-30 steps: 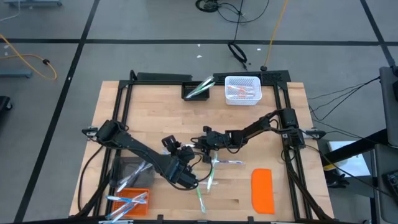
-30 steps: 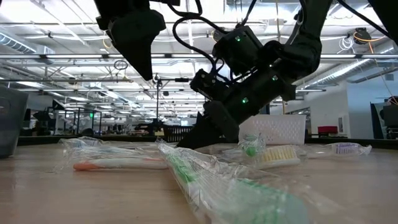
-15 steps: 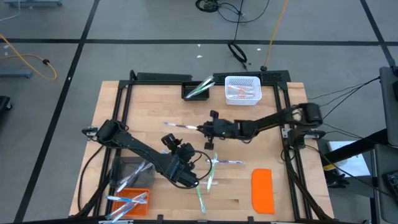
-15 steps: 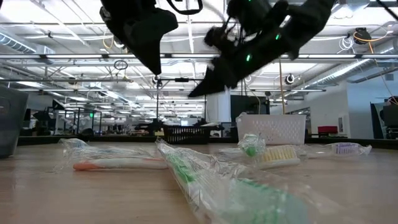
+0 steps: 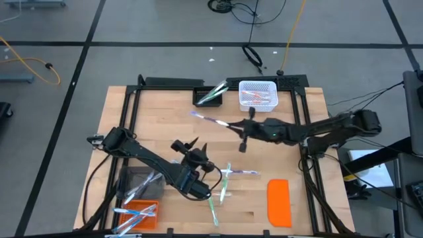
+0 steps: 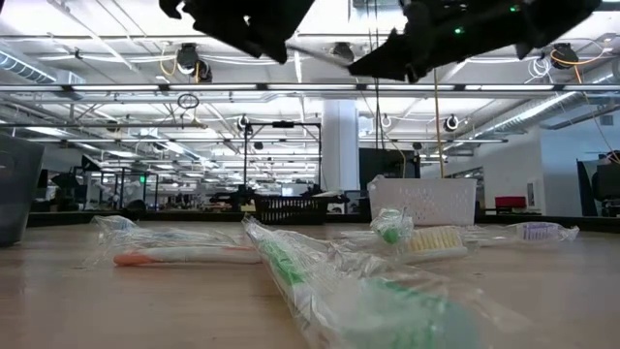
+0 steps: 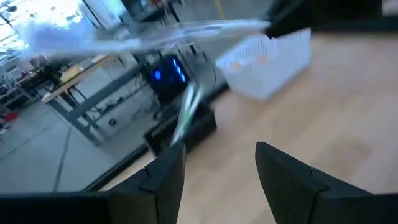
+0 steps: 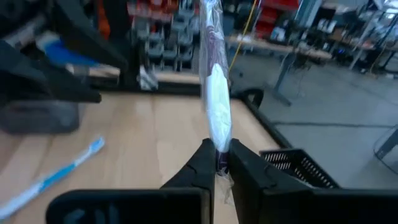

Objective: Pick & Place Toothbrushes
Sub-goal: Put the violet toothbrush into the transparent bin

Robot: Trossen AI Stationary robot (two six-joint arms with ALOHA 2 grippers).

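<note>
My right gripper (image 5: 238, 129) hangs high over the middle of the table, shut on a clear-wrapped toothbrush with purple accents (image 5: 210, 119). My left gripper (image 5: 190, 147) is open and empty, raised above the table's near middle. Several wrapped toothbrushes (image 5: 225, 177) lie flat on the wood just right of it; in the low view they are the green and white ones (image 6: 320, 276). Green brushes stick out of a black basket (image 5: 210, 96). Orange-pink ones lie in a white basket (image 5: 256, 95). My right gripper pinches the wrapped toothbrush between both fingers near one end (image 8: 217, 142). The fingers come level from the table's right. The brush sticks out beyond them, roughly in line with them, toward the far left (image 5: 197, 115). It is lifted clear of the table.
An orange lid (image 5: 279, 201) lies near the table's near right corner. An orange bin with blue brushes (image 5: 137, 215) and a grey see-through bin sit at the near left. A black frame (image 5: 132, 106) borders the table. Bare wood lies at the far left.
My right gripper has risen from the pile with the purple toothbrush and drawn back toward the far right, toward the white basket; the brush has gone from the table into the air. My left gripper has risen too.
</note>
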